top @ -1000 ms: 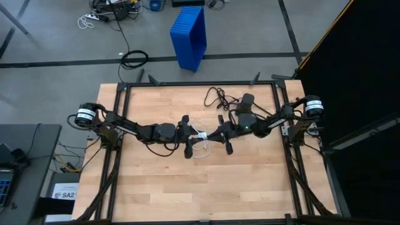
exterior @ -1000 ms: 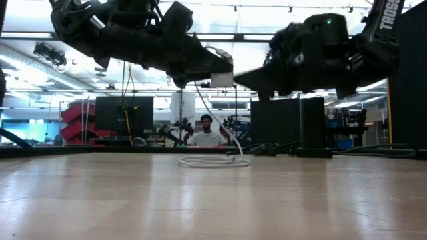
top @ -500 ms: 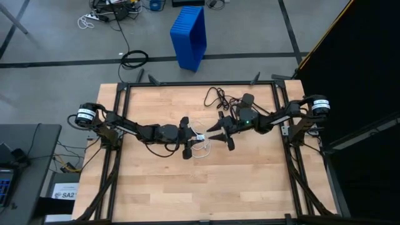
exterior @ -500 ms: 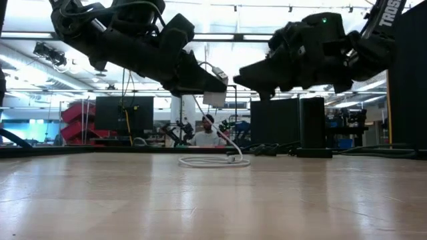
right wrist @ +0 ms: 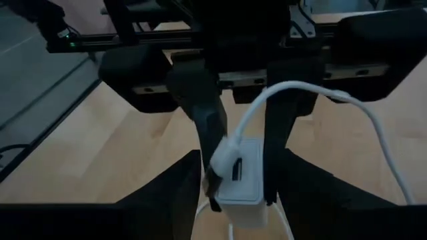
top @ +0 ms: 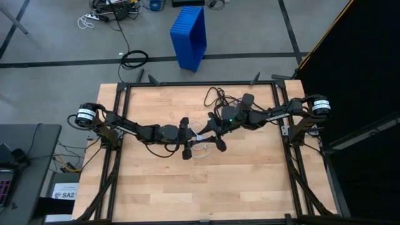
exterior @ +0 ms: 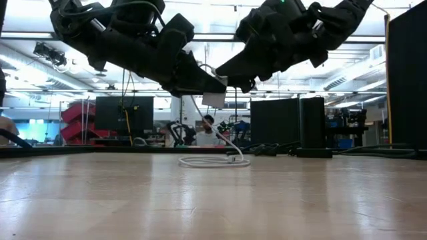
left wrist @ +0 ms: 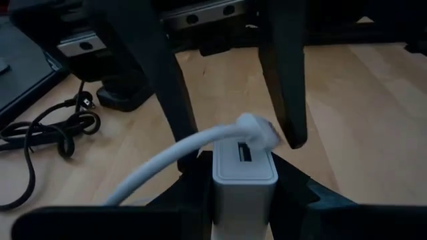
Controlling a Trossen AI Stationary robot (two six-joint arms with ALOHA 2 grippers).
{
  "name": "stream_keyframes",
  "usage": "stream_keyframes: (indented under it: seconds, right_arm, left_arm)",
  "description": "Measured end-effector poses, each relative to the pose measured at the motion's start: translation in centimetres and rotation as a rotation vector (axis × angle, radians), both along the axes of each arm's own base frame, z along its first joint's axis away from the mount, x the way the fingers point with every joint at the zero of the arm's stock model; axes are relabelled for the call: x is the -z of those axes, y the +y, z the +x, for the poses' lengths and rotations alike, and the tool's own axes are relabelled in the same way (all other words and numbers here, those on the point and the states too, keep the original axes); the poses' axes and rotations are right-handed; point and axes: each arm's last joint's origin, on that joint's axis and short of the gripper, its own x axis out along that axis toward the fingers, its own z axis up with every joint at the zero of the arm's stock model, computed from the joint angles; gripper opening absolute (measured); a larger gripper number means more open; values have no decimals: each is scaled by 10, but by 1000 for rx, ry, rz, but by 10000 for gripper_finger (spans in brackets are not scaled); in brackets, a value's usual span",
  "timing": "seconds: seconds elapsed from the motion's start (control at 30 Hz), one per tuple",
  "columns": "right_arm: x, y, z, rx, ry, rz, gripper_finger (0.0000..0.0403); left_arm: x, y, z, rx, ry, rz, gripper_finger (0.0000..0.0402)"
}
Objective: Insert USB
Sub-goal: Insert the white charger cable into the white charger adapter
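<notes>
Since 1 second ago, the right gripper [top: 214, 132] is letting its fingers apart and shifting in over the table's middle, closer to the left gripper [top: 185, 139].

On the left side, the left gripper is clamping a small white charger block [left wrist: 243, 175] between its 2 fingers, holding it raised above the wooden table [top: 156, 187]. At the block's port, the USB [left wrist: 259, 130] is beside the empty slot, its cable arcing away. On the right, the right gripper's fingers [left wrist: 283, 73] are standing parted either side of the plug and seem to be gripping nothing.

By my judgement the cable is light and limp and the plug stiff and smooth, so the plug body is the place to pinch.

The plug is not seated. Most of the loop [exterior: 213, 161] is lying on the table under the arms.
</notes>
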Motion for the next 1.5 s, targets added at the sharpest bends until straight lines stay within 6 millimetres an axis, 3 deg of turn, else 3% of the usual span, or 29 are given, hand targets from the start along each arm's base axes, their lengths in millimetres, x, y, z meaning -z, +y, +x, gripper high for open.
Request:
stream_keyframes:
  seconds: [1.03,1.5]
  right_arm:
    - [-4,-1,0,-50,2,94,147]
    - [-5,-3,-3,-39,32,73,110]
  left_arm:
    - [1,0,0,1,5,-8,75]
    - [1,0,0,2,6,-8,75]
